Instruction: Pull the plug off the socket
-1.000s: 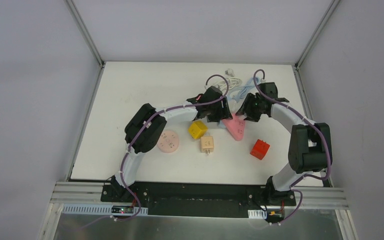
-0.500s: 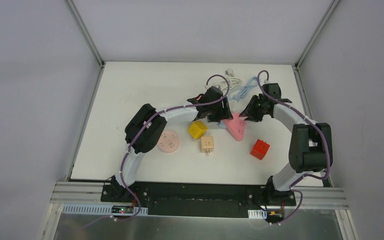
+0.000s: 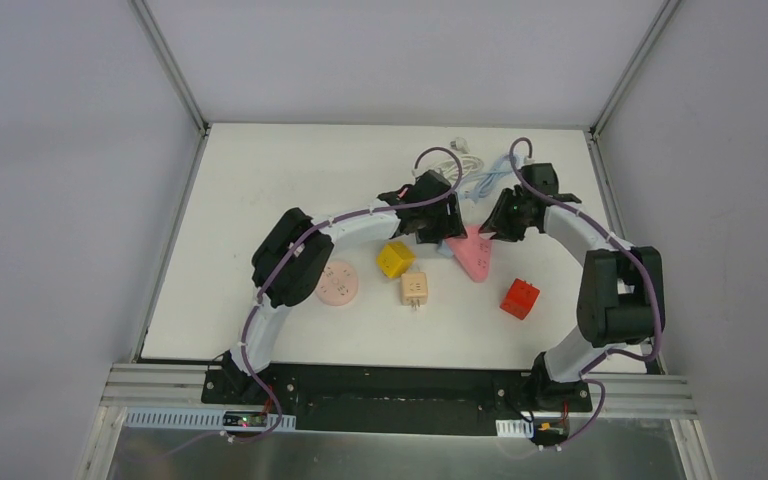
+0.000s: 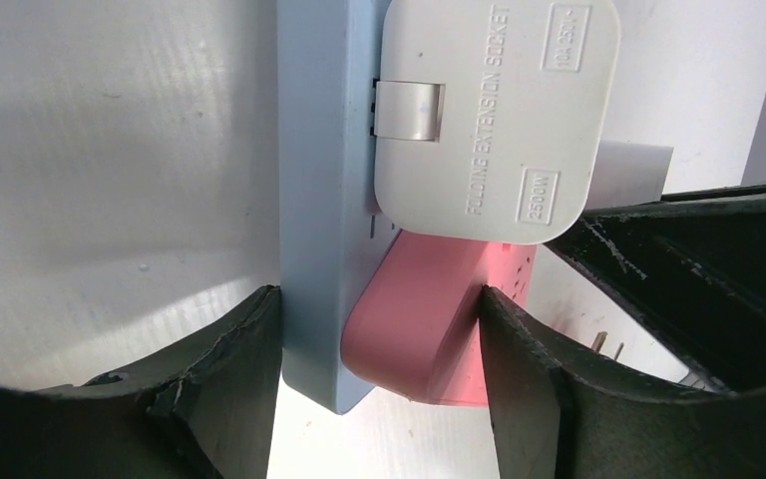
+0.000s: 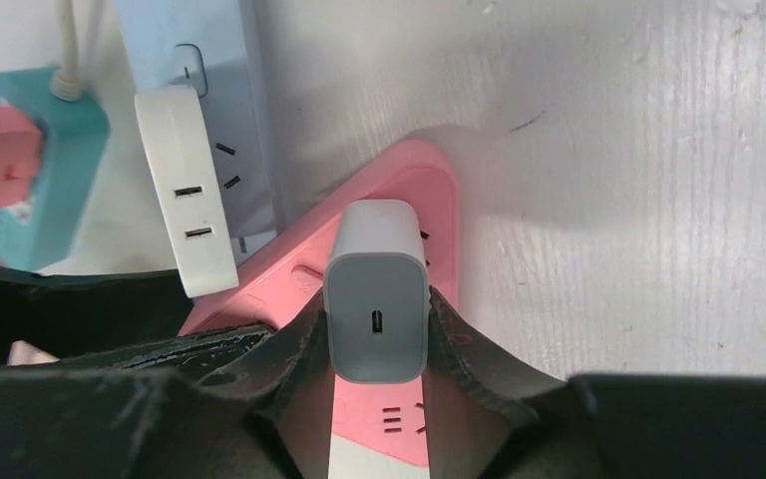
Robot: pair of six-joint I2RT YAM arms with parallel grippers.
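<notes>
**Item:** white USB charger plug (image 5: pixel 376 289), standing on the face of the pink socket (image 5: pixel 414 185), toward the far side of the desk (image 3: pixel 260 180).

**Right pincer** (image 5: pixel 377 334): clamped on the plug's two sides.

**Left pincer** (image 4: pixel 379 344): gripping across the pale-blue power strip (image 4: pixel 319 200) and the pink socket's end together.

**Also present:**
- white folding extension socket (image 4: pixel 489 110), sitting against the strip
- yellow cube adaptor (image 3: pixel 394 259), lying apart
- beige adaptor (image 3: pixel 415 290), lying apart
- red cube adaptor (image 3: pixel 520 298), lying apart

Plug (image 5: pixel 377 269): white boxy charger with rounded corners and one small oval port on its outer face. It stands upright, seated in the socket (image 5: pixel 429 200) and pinched on both sides by the right gripper (image 5: pixel 377 314). Socket: pink, flat, rounded-wedge body lying on the bench (image 3: pixel 290 190), right of centre, slot holes on top.
</notes>
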